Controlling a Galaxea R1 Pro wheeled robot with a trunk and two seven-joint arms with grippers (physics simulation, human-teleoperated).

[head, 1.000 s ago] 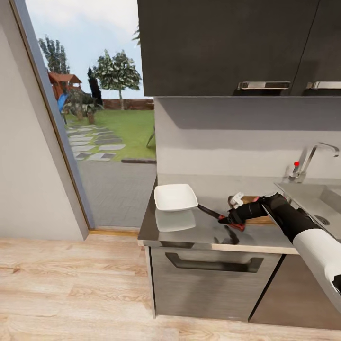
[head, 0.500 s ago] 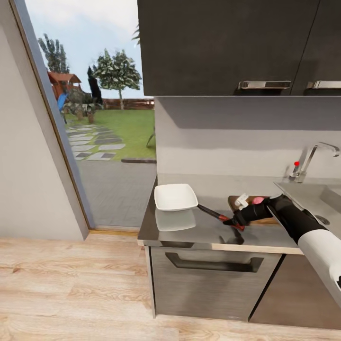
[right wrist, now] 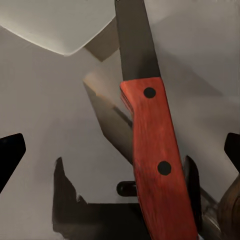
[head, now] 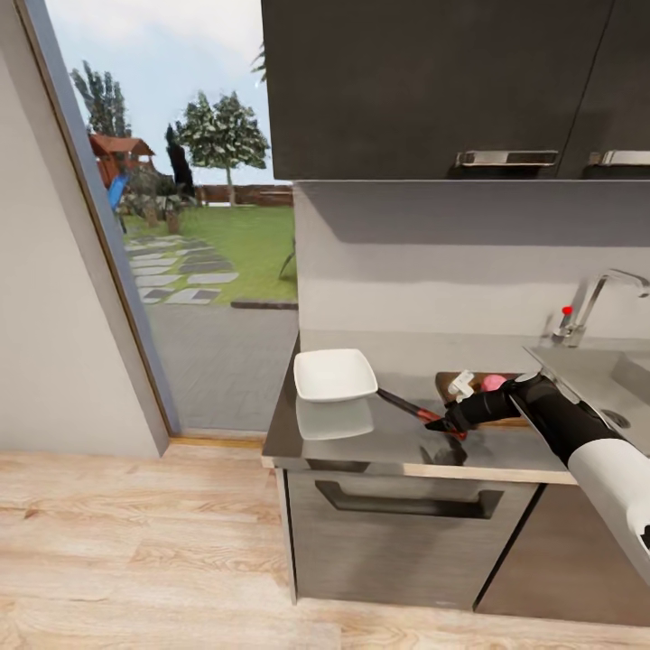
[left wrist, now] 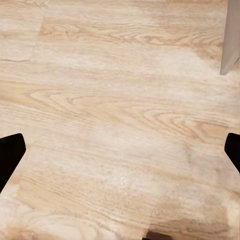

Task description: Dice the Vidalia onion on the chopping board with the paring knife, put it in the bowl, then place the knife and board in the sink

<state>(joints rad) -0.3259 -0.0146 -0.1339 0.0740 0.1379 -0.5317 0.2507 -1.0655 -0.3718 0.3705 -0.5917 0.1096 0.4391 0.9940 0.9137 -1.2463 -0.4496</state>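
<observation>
The paring knife [head: 411, 411], with a red handle [right wrist: 157, 165] and a dark blade [right wrist: 135, 40], lies flat on the steel countertop [head: 361, 438] between the white bowl [head: 334, 375] and the chopping board [head: 449, 383]. My right gripper [head: 449, 422] hovers low over the handle, open, its fingertips [right wrist: 10, 155] wide apart on either side of it. A pinkish onion [head: 492, 382] sits on the board just behind my right wrist, which hides much of the board. My left gripper [left wrist: 120, 150] hangs open over the wooden floor [left wrist: 115, 100].
The sink [head: 623, 375] and its faucet [head: 591, 302] are at the far right. Dark wall cabinets [head: 433, 90] hang above the counter. A drawer front with a handle [head: 406, 501] is under the counter. A large window [head: 181, 226] is to the left.
My right gripper has drawn back a little toward the board along the knife handle, uncovering the onion. The knife and bowl have not moved.
</observation>
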